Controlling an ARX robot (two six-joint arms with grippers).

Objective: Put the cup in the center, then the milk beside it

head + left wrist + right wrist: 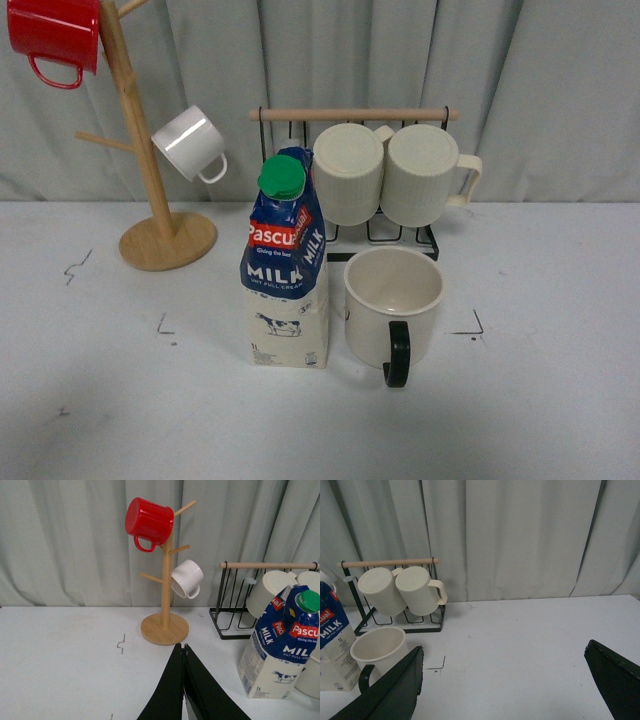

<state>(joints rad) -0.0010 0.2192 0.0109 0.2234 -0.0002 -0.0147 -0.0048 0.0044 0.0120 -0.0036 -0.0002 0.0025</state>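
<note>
The cup (392,305) is positioned upright on the table (100,400), handle toward the camera. The milk (287,265) is placed just beside it, to the left.

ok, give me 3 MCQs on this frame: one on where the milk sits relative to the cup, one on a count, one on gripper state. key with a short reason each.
1. In the front view, where does the milk stand relative to the cup?
A. Left of it, close beside
B. Behind it, on the rack
C. Right of it, far off

2. How many mugs hang on the wooden mug tree?
A. None
B. Two
C. Four

3. How do the two grippers stand?
A. Both shut
B. Left open, right shut
C. Left shut, right open

Key:
1 A: the carton stands upright just left of the cup on the table.
2 B: one red mug and one white mug.
3 C: the left gripper has its fingers pressed together; the right gripper has its fingers spread wide, holding nothing.
</note>
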